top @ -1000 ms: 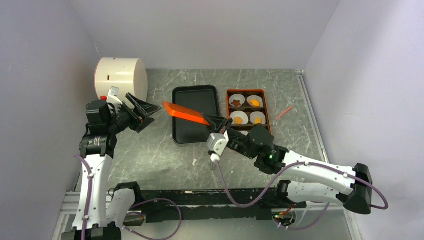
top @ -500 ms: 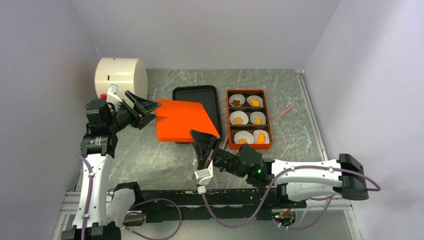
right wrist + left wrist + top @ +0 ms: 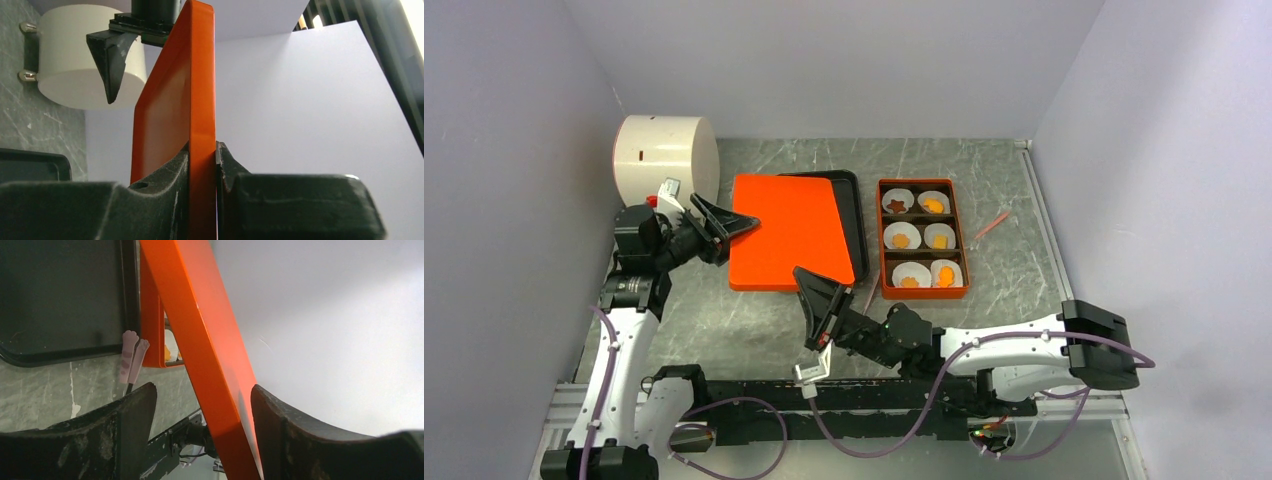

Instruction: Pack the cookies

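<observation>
orange plastic lid hangs roughly level above the grey marbled table, covering most of a black tray whose right rim and far corner show beyond it. right gripper is clenched on the lid's near edge; the right wrist view shows both fingers pressed flat against the thin plastic. left gripper sits at the lid's left edge with its jaws spread; in the left wrist view the lid passes between the two fingers with a gap on either side, so that hand is not squeezing it.

the cookies lie just right of the tray in an uncovered brown box, one to each of six white paper cups set in two columns of three. the cookie in the far left cup is a dark brown star; the other five are orange.

a white drum lies on its side at the far left corner, behind the left arm. a thin pink stick lies on the table right of the box, apart from it.
</observation>
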